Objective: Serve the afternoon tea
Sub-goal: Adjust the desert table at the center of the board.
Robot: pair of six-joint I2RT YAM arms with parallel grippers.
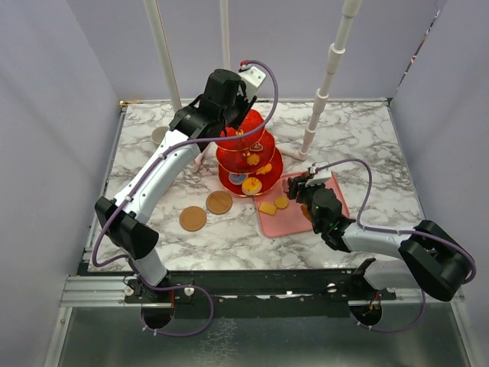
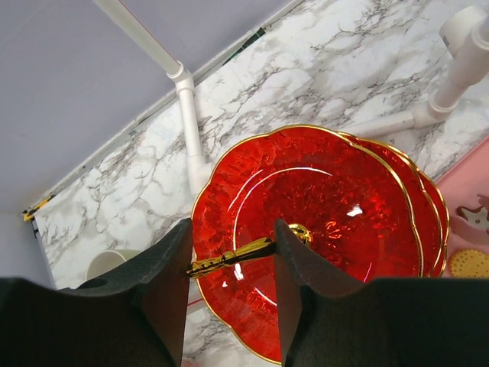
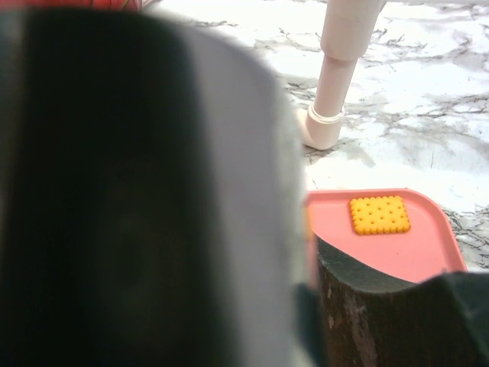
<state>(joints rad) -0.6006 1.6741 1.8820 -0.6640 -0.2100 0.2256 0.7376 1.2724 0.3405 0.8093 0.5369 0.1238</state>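
The translucent red three-tier stand (image 1: 243, 138) stands mid-table with several cookies (image 1: 252, 186) on its lower tiers. My left gripper (image 2: 229, 256) hangs over the top tier (image 2: 336, 199), open, its fingers either side of the gold finial (image 2: 237, 256), whose tip rests against the left finger. My right gripper (image 1: 308, 189) sits low over the pink tray (image 1: 294, 220). Its wrist view is mostly blocked by a dark and grey blur, so its state is unclear. A square cookie (image 3: 379, 214) lies on the tray (image 3: 428, 256). Two brown coasters (image 1: 219, 202) (image 1: 192, 219) lie in front of the stand.
A pale mug (image 1: 159, 135) stands at the back left, partly behind my left arm. White pipe posts rise at the back, one foot (image 1: 306, 150) to the right of the stand. Two loose cookies (image 1: 267, 207) (image 1: 281, 202) lie on the tray's left half.
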